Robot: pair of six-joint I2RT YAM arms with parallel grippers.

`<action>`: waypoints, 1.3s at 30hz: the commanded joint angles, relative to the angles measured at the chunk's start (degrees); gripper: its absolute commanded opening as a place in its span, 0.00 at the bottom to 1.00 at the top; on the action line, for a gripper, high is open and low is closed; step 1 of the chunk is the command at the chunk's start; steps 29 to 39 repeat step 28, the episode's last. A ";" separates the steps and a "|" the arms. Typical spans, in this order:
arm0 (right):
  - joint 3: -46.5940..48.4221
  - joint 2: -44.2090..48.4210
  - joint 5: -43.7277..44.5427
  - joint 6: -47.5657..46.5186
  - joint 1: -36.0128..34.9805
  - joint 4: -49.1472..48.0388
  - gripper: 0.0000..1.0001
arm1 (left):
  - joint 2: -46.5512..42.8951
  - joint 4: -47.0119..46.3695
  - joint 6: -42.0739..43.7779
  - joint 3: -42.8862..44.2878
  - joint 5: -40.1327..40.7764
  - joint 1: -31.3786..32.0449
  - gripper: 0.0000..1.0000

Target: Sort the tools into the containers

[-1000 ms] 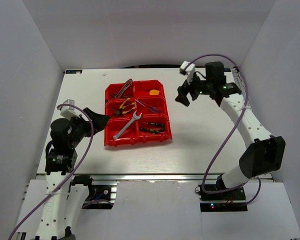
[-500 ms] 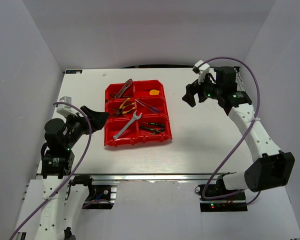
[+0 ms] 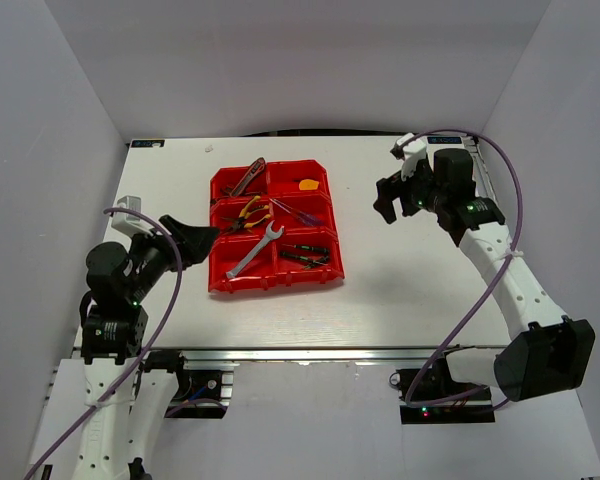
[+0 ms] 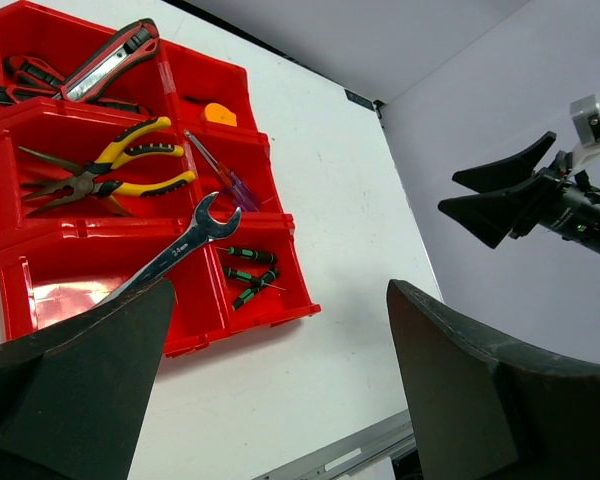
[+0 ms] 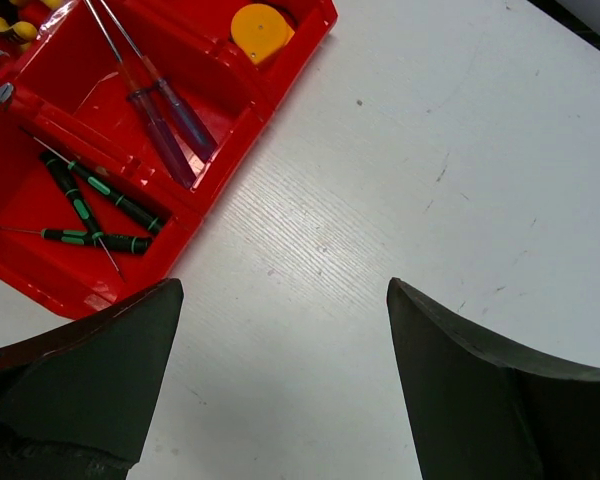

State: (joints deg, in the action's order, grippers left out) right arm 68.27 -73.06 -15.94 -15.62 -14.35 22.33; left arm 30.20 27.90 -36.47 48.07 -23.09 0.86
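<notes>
The red bins (image 3: pixel 220 281) form a 2-by-3 block on the table. Red-black pliers (image 3: pixel 247 177) lie in the far-left bin, a small orange piece (image 3: pixel 308 184) in the far-right bin. Yellow-handled pliers (image 3: pixel 248 214) fill the middle-left bin. Blue and red screwdrivers (image 3: pixel 300 212) lie in the middle-right bin. The silver wrench (image 3: pixel 254 250) rests across the near-left bin's rim. Green-black screwdrivers (image 3: pixel 306 255) lie in the near-right bin. My left gripper (image 3: pixel 202 240) is open and empty, left of the bins. My right gripper (image 3: pixel 384 200) is open and empty, right of the bins.
White walls close in the table on the left, back and right. A purple cable loops over each arm. The table's front edge is a metal rail (image 3: pixel 310 353).
My right gripper has drawn back to the right, away from the bins. My left arm has risen slightly. The tools have not moved.
</notes>
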 commanded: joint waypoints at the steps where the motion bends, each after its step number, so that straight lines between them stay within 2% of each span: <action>1: -1.03 2.48 1.35 -0.82 0.20 -2.99 0.90 | -1.36 -0.04 -0.53 0.27 -0.64 -0.34 0.98; 28: -9.20 6.26 3.03 0.93 0.20 -8.00 0.90 | 1.97 -2.94 1.22 -1.23 -1.78 -0.34 0.98; 39: -9.20 6.26 3.03 0.93 0.20 -8.00 0.90 | 1.97 -2.94 1.22 -1.23 -1.78 -0.34 0.98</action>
